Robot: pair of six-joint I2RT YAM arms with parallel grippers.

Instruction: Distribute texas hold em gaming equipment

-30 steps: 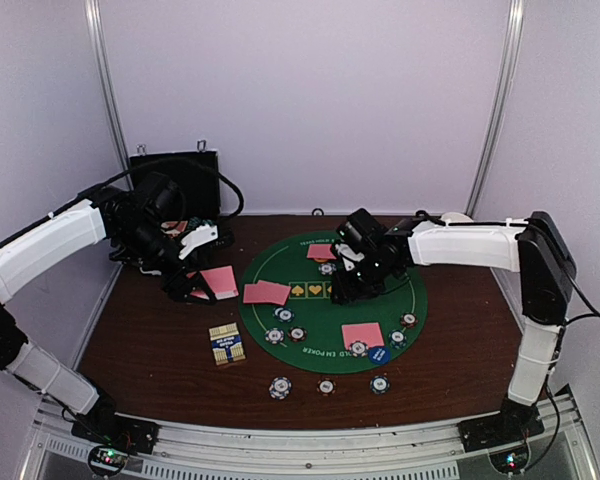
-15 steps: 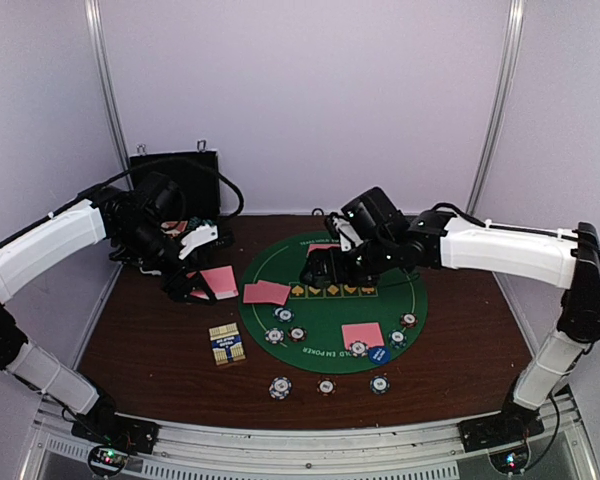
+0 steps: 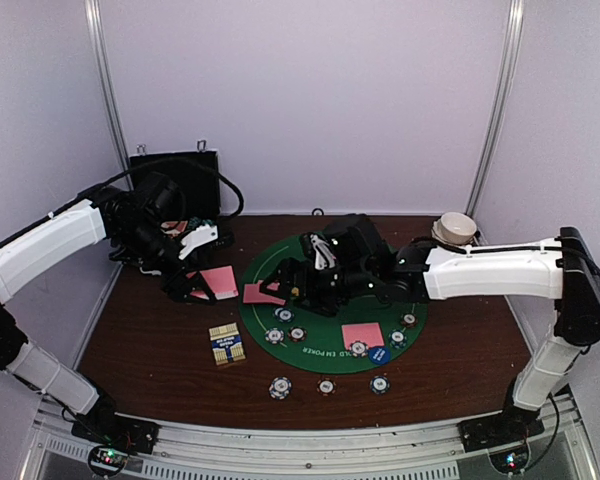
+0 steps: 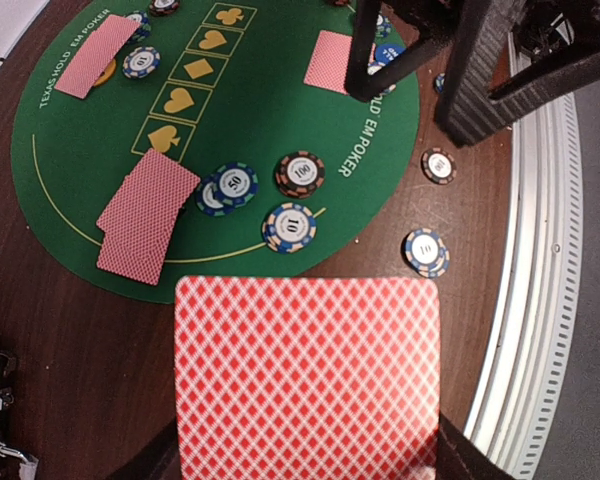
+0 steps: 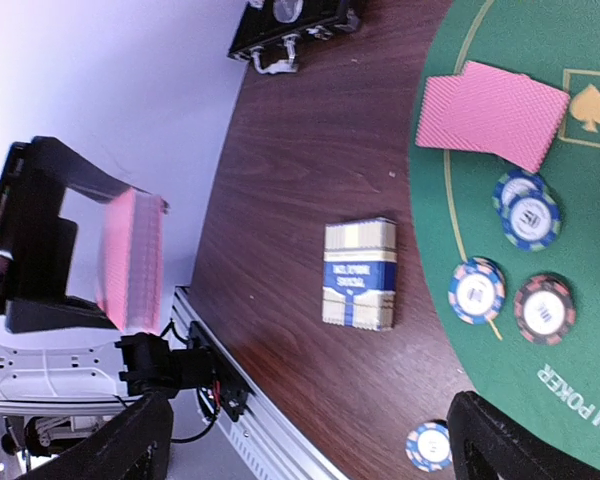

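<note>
My left gripper is shut on a pink-backed deck of playing cards, held over the wood left of the green mat; the deck also shows from above. My right gripper reaches across the mat to its left edge, open and empty, high above a pair of face-down cards. From the right wrist, its open gripper looks down on that pair and three stripe-edged chips. Another pair lies at the mat's near side by a blue disc.
A blue-and-cream card box lies on the wood in front of the left gripper. Three chips sit off the mat near the front rail. The black case stands at the back left, a white bowl at the back right.
The right arm has swung left across the mat, from its far middle to its left edge, and its jaws have opened. The left arm and its deck have stayed put.
</note>
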